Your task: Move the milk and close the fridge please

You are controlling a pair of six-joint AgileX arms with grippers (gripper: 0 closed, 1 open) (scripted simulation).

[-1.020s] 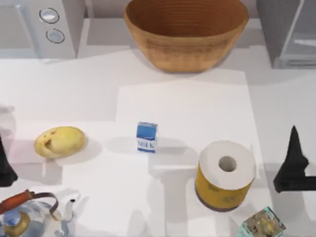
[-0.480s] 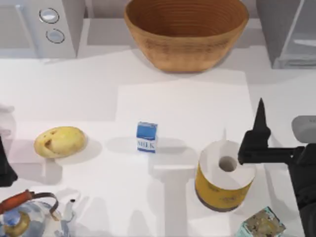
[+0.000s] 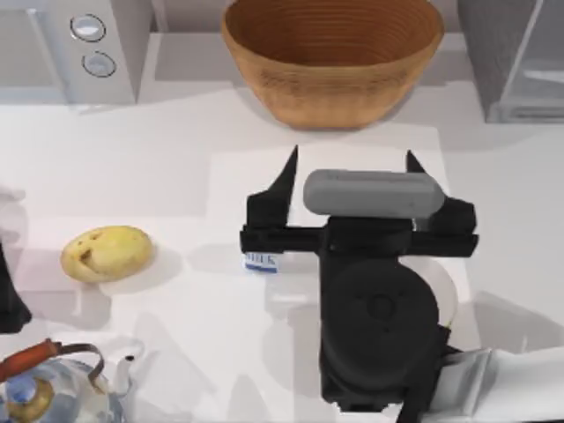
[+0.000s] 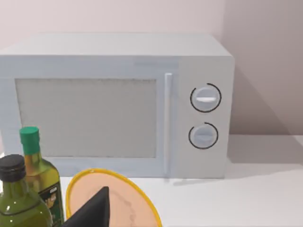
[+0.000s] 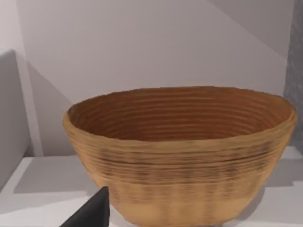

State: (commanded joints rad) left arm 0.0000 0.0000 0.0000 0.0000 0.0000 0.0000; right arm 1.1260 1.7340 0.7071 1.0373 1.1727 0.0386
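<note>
The right gripper (image 3: 351, 181) hangs in front of the basket (image 3: 332, 62), fingers spread wide. The milk (image 3: 261, 261) stands under its left finger, in front of the basket; the left gripper (image 3: 9, 304) is parked far to the left, finger state I cannot tell.

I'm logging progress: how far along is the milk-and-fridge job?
Nothing looks finished. The milk stands on the table, partly under the right gripper, whose fingers are spread wide and grip nothing. The fridge at the back right is yet to be closed. The left gripper sits parked at the table's left edge.
</note>
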